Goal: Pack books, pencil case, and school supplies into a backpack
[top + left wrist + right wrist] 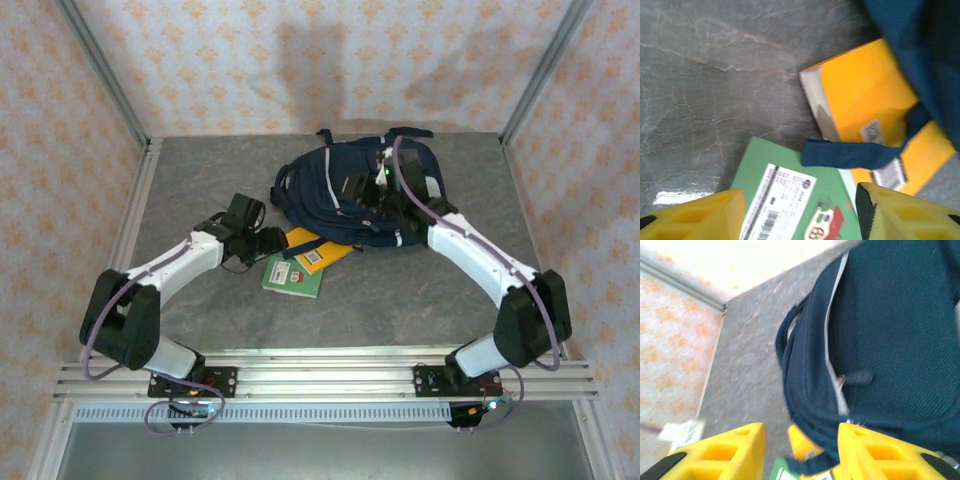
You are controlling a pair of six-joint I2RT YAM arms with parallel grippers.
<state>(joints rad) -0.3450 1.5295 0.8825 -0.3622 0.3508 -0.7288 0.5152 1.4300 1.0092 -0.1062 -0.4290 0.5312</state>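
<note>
Top external view shows the navy backpack (335,190) lying on the grey table (200,180), toward the far side. An orange-yellow book (318,250) sticks out from under its near left edge. A green book (293,277) lies flat just in front of that one and touches it. The left gripper (268,243) is low over the table just left of the two books. The right gripper (368,190) is over the top of the backpack.

From the left wrist, the two yellow fingers (700,217) stand apart with nothing between them. The green book with its white barcode label (775,205) lies below the gap. A dark blue strap (855,152) runs from the backpack across the orange-yellow book to the green book's far edge. The orange-yellow book's right side is tucked under the backpack fabric.

The right wrist picture is blurred. Its fingers (720,452) are also apart, and the backpack's near edge and a sliver of the orange-yellow book show through the gap. Whether a finger touches the fabric cannot be told.
</note>
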